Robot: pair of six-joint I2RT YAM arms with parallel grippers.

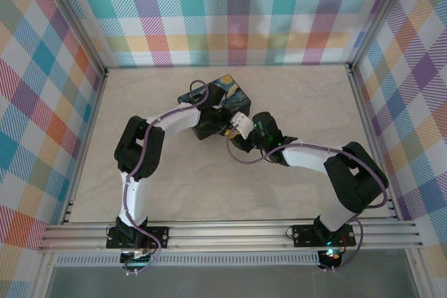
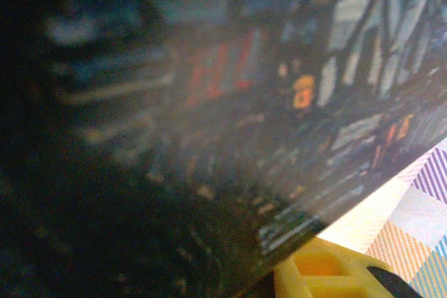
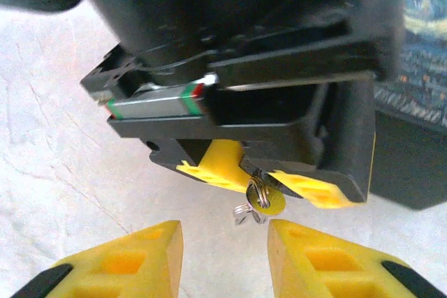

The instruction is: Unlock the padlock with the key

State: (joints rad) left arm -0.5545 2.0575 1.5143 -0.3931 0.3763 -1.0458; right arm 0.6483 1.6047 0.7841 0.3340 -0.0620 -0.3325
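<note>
Facing my released right gripper (image 3: 223,246), the key (image 3: 271,204) hangs just ahead at the left gripper (image 3: 262,181), which grips it.

A robotics lab test cell, seen from above. A pale marble-patterned tabletop (image 1: 209,193) is boxed in on three sides by wall panels printed in pastel plaid (image 1: 237,12). Silver aluminium frame rails (image 1: 230,235) cross the bottom of the frame. Bolted to them are one white-and-black robot arm at lower left (image 1: 140,151) and a matching arm at lower right (image 1: 349,179).
</note>
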